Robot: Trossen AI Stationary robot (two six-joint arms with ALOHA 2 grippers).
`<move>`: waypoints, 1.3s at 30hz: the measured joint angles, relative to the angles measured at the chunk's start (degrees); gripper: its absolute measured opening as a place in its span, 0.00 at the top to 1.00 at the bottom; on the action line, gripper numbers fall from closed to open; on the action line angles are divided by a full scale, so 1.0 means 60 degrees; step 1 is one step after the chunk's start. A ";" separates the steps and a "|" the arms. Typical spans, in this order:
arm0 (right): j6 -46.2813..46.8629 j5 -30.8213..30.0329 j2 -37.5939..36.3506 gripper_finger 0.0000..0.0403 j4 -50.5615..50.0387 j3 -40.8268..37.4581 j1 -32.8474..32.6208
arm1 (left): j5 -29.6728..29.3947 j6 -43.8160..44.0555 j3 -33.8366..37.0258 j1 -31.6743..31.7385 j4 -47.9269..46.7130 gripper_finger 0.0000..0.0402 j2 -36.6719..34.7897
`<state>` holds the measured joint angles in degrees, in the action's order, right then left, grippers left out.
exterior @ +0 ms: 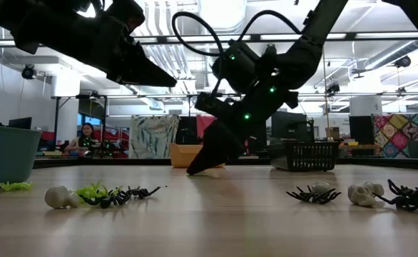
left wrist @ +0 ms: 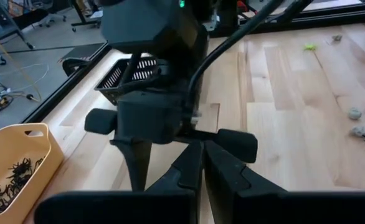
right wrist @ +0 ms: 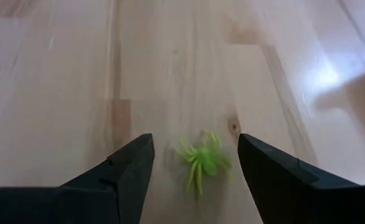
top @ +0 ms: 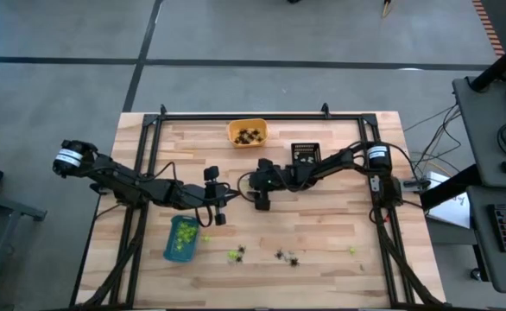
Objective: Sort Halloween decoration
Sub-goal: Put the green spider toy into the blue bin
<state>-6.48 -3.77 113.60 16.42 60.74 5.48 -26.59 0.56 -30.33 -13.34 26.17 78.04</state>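
Note:
A lime-green spider (right wrist: 201,160) lies on the bare wood between the open fingers of my right gripper (right wrist: 195,142), which slants down near the table's middle (top: 253,184); the fingers stand on either side of it, apart from it. My left gripper (left wrist: 201,158) is shut and holds nothing; it hangs above the table just left of the right one (top: 227,195). More trinkets lie near the front edge: green ones (top: 236,253), black spiders (top: 287,257), whitish ones (exterior: 366,194).
An orange tray (top: 247,133) with black spiders and a black tray (top: 305,153) stand at the far edge. A blue tray (top: 182,238) with green pieces stands at the front left. A lone green trinket (top: 352,251) lies at the front right. A person (exterior: 85,137) sits in the room behind.

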 joint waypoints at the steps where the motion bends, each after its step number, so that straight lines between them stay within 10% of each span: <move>1: 0.0041 0.0063 0.0089 0.43 -0.0007 0.0056 0.0034 | 0.0000 0.0000 0.0000 0.0000 0.0019 1.00 0.0000; 26: 0.0466 0.1815 -0.0063 0.86 -0.0256 0.0097 0.0520 | 0.0018 0.0193 -0.0197 -0.0413 0.0049 1.00 -0.0262; 39: 0.1368 0.2777 -0.0556 0.86 0.0696 0.0101 0.0512 | 0.0007 0.0821 -0.2022 -0.1609 -0.5011 1.00 -0.2859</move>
<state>1.73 12.89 110.26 20.60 61.34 8.56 -26.54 5.48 -42.46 -23.00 -3.90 60.88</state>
